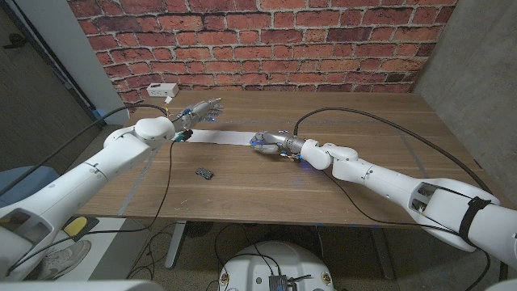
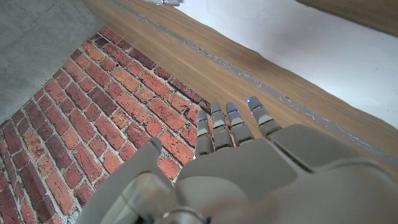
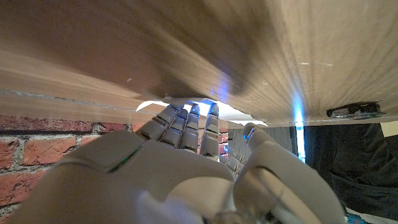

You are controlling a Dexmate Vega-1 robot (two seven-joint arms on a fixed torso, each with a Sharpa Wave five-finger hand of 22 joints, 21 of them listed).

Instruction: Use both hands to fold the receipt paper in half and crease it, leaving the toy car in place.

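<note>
table: wooden table [image 1: 339, 182], brick wall [image 1: 266, 40] behind it
count: one receipt paper [image 1: 218, 138], one toy car [image 1: 205, 172], one white box [image 1: 162, 90]
receipt paper: flat strip mid-table between both hands
toy car: nearer edge, apart from paper
left hand [image 1: 198, 112]: above strip's left end, fingers straight, close together
right hand [image 1: 271, 143]: fingertips at strip's right end, grip? cannot tell

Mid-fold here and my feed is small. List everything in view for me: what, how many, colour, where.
Receipt paper: one, white strip, lying across the table middle between the hands.
Toy car: one, dark, on the table nearer the robot than the paper, apart from it.
White box: one, at the table's far left edge by the brick wall.
Table: one, brown wood.
Left hand: at the paper's left end, fingers extended.
Right hand: fingers at the paper's right end; grip unclear.
</note>
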